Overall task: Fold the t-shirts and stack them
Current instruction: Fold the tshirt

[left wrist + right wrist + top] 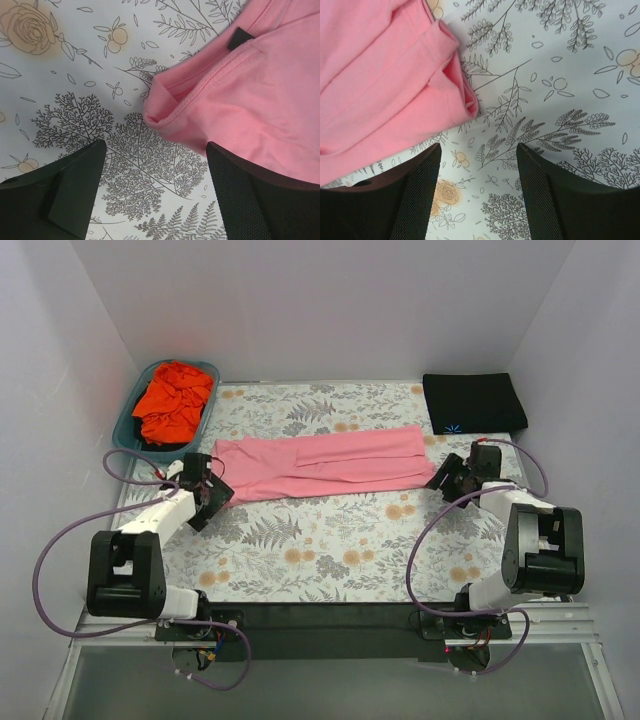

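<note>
A light pink t-shirt (320, 466) lies folded into a long band across the middle of the floral table. My left gripper (207, 490) is open and empty at its left end; the shirt's folded corner (165, 107) lies just beyond my fingertips. My right gripper (447, 475) is open and empty at its right end, with the shirt's corner (455, 85) just ahead. A black t-shirt (473, 403) with a small blue logo lies folded at the back right. An orange-red t-shirt (173, 400) is crumpled in the teal basket (128, 418).
The basket stands at the back left corner. White walls close in the table on three sides. The floral cloth (330, 550) shows between the pink shirt and the arm bases.
</note>
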### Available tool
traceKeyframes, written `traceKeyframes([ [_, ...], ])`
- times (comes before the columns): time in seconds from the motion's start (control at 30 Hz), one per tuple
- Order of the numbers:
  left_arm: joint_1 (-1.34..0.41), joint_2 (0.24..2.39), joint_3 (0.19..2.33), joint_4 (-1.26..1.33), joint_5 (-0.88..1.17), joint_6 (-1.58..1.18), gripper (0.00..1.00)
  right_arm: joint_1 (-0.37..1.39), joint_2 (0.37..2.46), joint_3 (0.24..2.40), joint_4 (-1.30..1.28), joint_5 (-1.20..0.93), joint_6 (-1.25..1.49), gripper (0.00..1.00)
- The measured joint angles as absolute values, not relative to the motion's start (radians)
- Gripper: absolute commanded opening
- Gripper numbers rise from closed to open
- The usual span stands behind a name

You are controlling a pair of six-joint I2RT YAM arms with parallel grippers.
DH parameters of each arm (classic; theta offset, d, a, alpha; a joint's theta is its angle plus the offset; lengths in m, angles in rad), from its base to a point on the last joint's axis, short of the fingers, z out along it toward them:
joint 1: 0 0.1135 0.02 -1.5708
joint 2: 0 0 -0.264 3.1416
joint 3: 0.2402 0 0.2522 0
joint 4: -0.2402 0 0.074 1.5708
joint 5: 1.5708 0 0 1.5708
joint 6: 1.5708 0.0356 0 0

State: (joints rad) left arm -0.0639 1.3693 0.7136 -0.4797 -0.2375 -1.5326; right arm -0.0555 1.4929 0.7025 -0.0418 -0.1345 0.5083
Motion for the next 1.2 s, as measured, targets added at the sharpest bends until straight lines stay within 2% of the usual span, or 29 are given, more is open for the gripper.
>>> traceKeyframes([
  [0.37,-0.06,1.452,0.747,-0.437,-0.212,-1.559,0.73,-0.097,1.581,0.691,0.142,-0.215,0.632,0.55],
  [0.53,-0.058,1.459,0.747,-0.43,-0.213,-1.565,0.62,-0.098,1.606,0.686,0.196,-0.221,0.659,0.5],
  [0.6,-0.055,1.464,0.748,-0.426,-0.214,-1.567,0.54,-0.099,1.612,0.681,0.214,-0.223,0.662,0.37],
  [0.63,-0.054,1.465,0.748,-0.424,-0.216,-1.569,0.45,-0.102,1.616,0.675,0.222,-0.221,0.667,0.33],
  [0.7,-0.053,1.47,0.748,-0.424,-0.219,-1.573,0.33,-0.11,1.62,0.666,0.234,-0.224,0.67,0.17],
  [0.73,-0.051,1.475,0.748,-0.428,-0.221,-1.567,0.19,-0.117,1.621,0.656,0.236,-0.224,0.677,0.07],
  [0.77,-0.049,1.477,0.749,-0.429,-0.225,-1.574,0.13,-0.12,1.62,0.65,0.241,-0.232,0.676,0.02],
  [0.8,-0.048,1.478,0.749,-0.431,-0.228,-1.571,0.02,-0.128,1.618,0.645,0.241,-0.234,0.675,0.01],
  [0.97,-0.047,1.48,0.749,-0.45,-0.246,-1.56,0.0,-0.159,1.582,0.628,0.193,-0.239,0.653,0.01],
  [1.2,-0.043,1.436,0.74,-0.526,-0.274,-1.549,0.0,-0.22,1.47,0.613,-0.01,-0.195,0.57,0.01],
])
